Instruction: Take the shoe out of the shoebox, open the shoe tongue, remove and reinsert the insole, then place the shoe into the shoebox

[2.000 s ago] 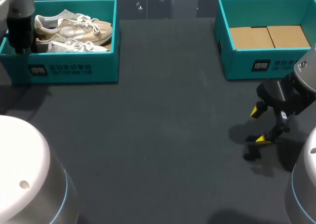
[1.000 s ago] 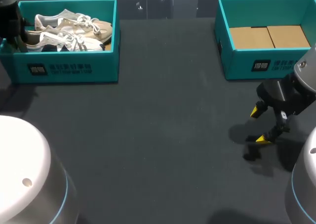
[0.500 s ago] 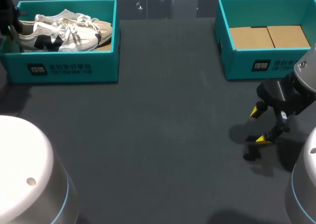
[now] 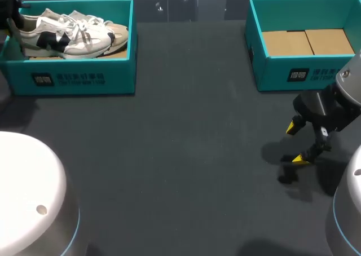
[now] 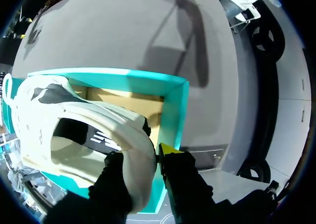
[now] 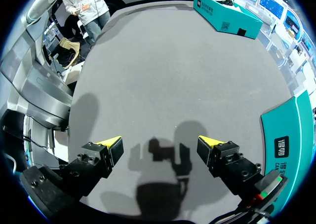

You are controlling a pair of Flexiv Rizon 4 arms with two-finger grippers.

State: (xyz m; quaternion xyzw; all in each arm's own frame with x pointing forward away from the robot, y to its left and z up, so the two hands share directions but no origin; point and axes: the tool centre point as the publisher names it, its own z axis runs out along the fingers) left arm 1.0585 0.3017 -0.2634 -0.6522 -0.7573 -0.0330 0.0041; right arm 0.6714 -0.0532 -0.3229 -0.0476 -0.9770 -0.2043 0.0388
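where dark table [image 4: 186,154] ends, teal shoebox [image 4: 79,78] holds shoe [image 4: 67,36].

We log a dark grey, matte tabletop [image 4: 186,154]. Two things sit directly on it, well apart and both toward the far edge: teal shoebox [image 4: 79,78] far left, second box [image 4: 293,73] far right, teal, open-topped, brown cardboard floor.

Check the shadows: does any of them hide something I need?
Head view: the right gripper's shadow darkens only bare table beside it. Right wrist view: that shadow falls between its open jaws, covering nothing. Left wrist view: the shoe is brightly lit; a long shadow crosses the table beyond the shoebox.
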